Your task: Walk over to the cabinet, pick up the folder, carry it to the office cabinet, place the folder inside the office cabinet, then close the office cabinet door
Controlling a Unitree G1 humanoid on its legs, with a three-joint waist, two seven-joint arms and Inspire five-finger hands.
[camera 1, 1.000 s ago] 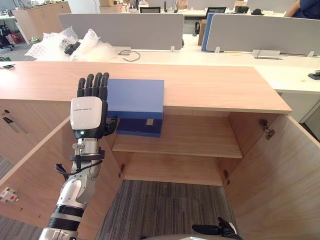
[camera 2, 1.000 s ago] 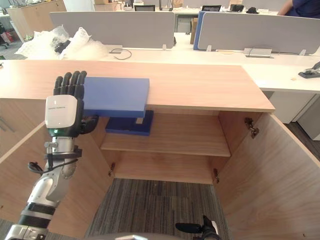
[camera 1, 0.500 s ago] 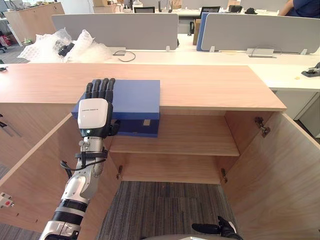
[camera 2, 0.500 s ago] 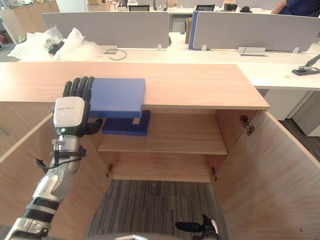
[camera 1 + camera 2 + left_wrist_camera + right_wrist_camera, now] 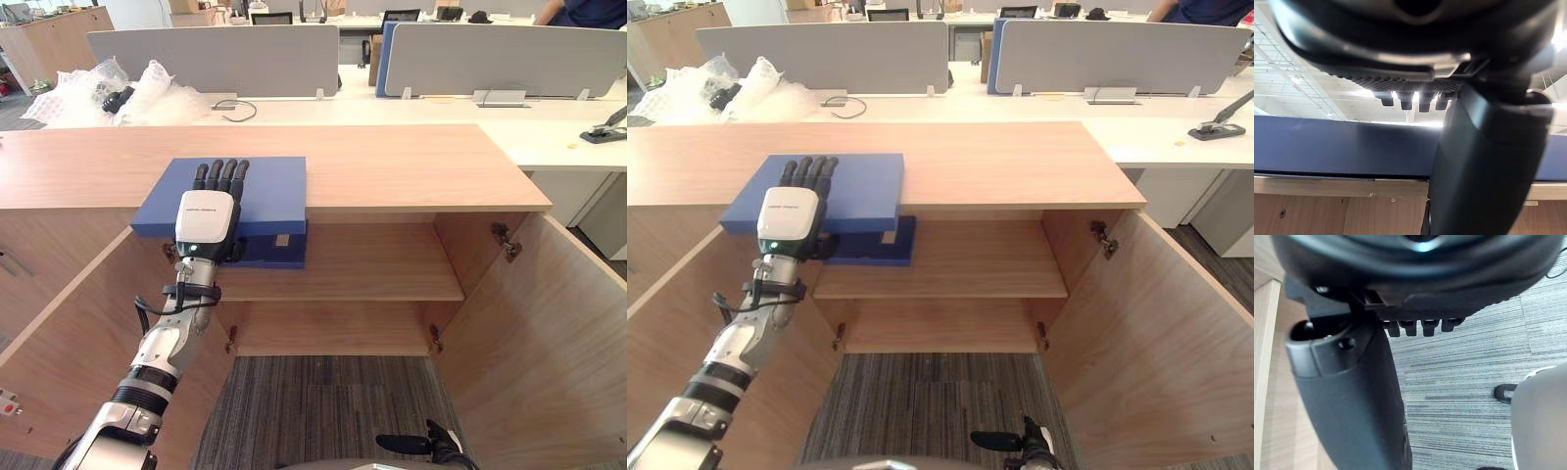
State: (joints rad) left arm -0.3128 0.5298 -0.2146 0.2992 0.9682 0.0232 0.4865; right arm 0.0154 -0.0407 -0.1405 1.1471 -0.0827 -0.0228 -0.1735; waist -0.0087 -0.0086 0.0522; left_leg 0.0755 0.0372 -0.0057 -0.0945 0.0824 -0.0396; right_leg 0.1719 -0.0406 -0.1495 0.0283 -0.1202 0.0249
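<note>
Folder [image 5: 269, 186] unmoved on the cabinet top [image 5: 411, 166] — left hand [image 5: 206, 220] open over its front edge, fingers [image 5: 220, 176] above; wrist view shows thumb [image 5: 1484, 171] beneath.

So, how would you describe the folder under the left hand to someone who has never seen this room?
Find the long wooden cabinet with both doors open. On its top, at the front edge, a flat blue folder juts out, under the open left hand. It is lighter than the dark blue file box on the shelf below.
</note>
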